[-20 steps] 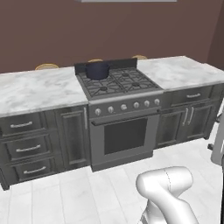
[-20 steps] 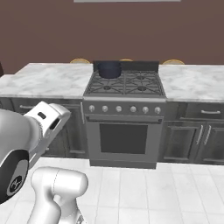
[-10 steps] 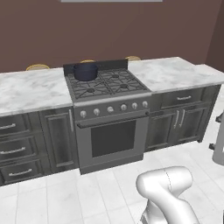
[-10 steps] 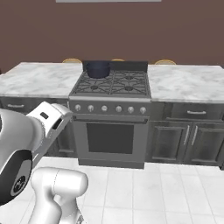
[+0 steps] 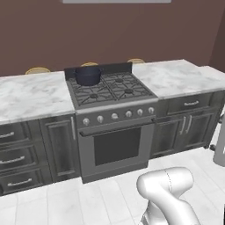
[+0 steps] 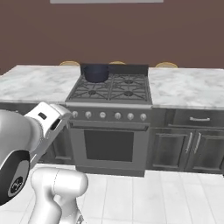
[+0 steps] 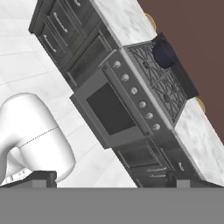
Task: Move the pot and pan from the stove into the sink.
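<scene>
My hand (image 7: 111, 176), its two dark fingertips standing fully spread and holding nothing, touches nothing and looks from well out over the floor toward the stove (image 5: 115, 115). The pot (image 5: 88, 75) sits upright on the stove's rear burner at the far left of the grates, ahead of and above the hand and well apart from it; in the hand view it lies toward the upper right (image 7: 165, 53), and being round it offers no long axis. I judge that closing this gap comes first, with marble bench (image 5: 30, 94) flanking the stove on both sides.
</scene>
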Robot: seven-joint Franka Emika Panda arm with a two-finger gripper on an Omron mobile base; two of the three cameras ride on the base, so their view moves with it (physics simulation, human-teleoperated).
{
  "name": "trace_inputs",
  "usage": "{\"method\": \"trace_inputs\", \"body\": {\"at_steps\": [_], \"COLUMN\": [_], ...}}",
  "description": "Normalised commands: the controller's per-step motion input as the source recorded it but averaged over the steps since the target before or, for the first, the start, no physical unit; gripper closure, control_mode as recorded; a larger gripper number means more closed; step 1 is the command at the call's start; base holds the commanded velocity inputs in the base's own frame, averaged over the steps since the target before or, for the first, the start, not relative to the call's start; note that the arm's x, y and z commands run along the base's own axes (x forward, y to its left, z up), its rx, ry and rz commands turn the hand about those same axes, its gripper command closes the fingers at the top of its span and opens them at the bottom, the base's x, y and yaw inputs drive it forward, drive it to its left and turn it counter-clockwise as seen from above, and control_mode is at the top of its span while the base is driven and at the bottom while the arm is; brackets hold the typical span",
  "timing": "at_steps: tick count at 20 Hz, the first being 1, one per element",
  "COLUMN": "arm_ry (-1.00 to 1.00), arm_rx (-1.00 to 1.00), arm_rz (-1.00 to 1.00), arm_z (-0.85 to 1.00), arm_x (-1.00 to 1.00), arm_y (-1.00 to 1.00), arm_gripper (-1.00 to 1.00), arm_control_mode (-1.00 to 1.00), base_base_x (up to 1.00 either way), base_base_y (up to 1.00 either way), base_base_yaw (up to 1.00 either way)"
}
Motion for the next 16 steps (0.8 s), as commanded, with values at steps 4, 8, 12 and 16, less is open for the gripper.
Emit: {"method": "trace_inputs", "body": {"at_steps": [4,8,12,16], "arm_ry": [0.0,0.0,0.0,0.0], "arm_rx": [0.0,0.0,0.0,0.0], "arm_rz": [0.0,0.0,0.0,0.0], "arm_z": [0.0,0.0,0.0,0.0], "arm_x": [0.0,0.0,0.0,0.0], "arm_y": [0.0,0.0,0.0,0.0], "arm_gripper": [-1.0,-1.0,-1.0,-1.0], "arm_control_mode": [1.0,1.0,1.0,1.0], "base_base_x": [0.86,0.92,0.95,0.97], "base_base_y": [0.0,0.0,0.0,0.0], "base_base_yaw": [0.0,0.0,0.0,0.0]}}
